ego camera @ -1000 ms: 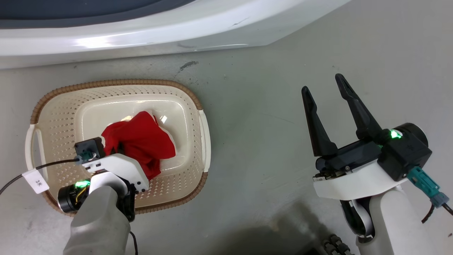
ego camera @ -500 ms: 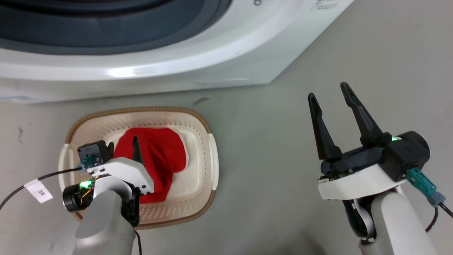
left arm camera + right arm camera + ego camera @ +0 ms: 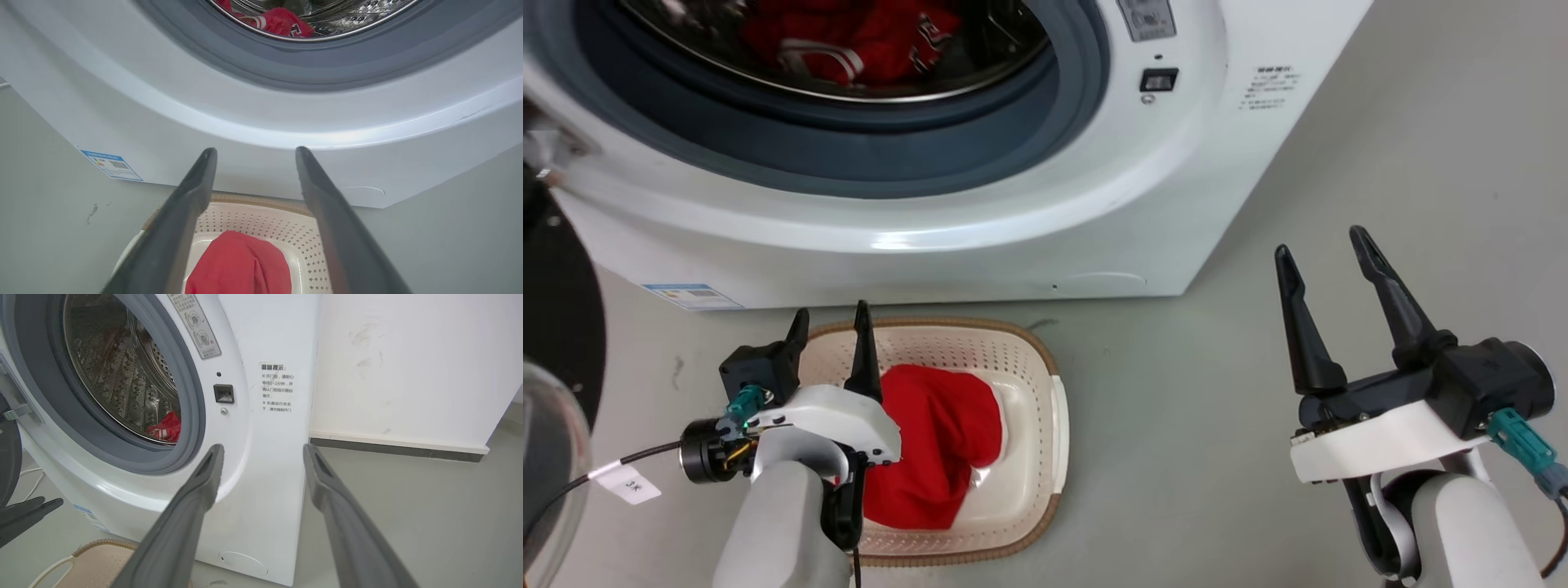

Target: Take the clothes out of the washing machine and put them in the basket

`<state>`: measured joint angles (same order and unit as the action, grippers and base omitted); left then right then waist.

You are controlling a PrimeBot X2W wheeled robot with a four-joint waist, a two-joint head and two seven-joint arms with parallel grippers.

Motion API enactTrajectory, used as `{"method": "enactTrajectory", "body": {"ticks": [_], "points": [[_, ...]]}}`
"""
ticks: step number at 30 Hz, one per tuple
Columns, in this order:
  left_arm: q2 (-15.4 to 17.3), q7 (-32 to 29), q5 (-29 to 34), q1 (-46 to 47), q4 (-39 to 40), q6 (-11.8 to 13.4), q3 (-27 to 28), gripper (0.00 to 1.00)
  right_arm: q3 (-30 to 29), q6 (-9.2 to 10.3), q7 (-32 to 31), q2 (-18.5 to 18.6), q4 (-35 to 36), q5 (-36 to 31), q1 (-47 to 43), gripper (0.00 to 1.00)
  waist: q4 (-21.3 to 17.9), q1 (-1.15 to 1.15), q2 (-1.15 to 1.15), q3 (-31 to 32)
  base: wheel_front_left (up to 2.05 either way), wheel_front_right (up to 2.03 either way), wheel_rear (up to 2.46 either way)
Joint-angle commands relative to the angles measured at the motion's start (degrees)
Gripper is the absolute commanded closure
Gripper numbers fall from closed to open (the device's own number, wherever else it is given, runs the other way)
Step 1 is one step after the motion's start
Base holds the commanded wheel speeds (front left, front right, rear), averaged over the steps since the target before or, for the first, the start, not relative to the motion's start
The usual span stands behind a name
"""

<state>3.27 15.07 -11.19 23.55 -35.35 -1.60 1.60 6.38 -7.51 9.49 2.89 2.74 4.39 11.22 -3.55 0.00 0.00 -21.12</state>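
The left end effector [image 3: 832, 314] is up out of the basket [image 3: 1055, 384], its two fingers spread and empty, poised over the basket's back left rim. A second ago it was sunk low inside the basket against the fabric. The plain red garment [image 3: 939, 441] it let go now lies loose on the basket's bottom, touching nothing but the plastic. The head camera has also tilted upward, so the washing machine [image 3: 1013, 237] just behind the basket shows its open drum [image 3: 1001, 61]. That shift is the camera's, not the basket's.

The right end effector [image 3: 1320, 242] hangs well to the right of the basket over bare floor [image 3: 1176, 425], fingers spread, holding nothing.

One piece is delivered. A striped garment [image 3: 849, 41] sits in the drum, above and behind the basket, so the job looks about half done and the next reach goes there.
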Motion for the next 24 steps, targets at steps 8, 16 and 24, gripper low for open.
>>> {"method": "enactTrajectory", "body": {"ticks": [8,16,24], "points": [[-0.4,0.1,1.3,-3.2,9.0,-0.5,-1.8,0.00,-1.6,0.03,-1.4,0.0,1.6,-0.5,-2.6,0.00,2.4,0.00,0.00,5.3,0.00,0.00,0.00],[-0.4,0.1,1.1,2.3,12.1,0.5,-3.3,0.00,-1.8,0.03,-2.4,0.0,3.7,-0.5,-2.4,0.00,2.9,0.00,0.00,4.7,0.00,0.00,0.00],[0.8,0.1,3.0,13.5,5.4,-0.4,-2.6,0.00,-0.1,0.03,-1.9,0.0,4.8,0.3,-0.7,0.00,1.1,0.00,0.00,1.7,0.00,0.00,0.00]]}}
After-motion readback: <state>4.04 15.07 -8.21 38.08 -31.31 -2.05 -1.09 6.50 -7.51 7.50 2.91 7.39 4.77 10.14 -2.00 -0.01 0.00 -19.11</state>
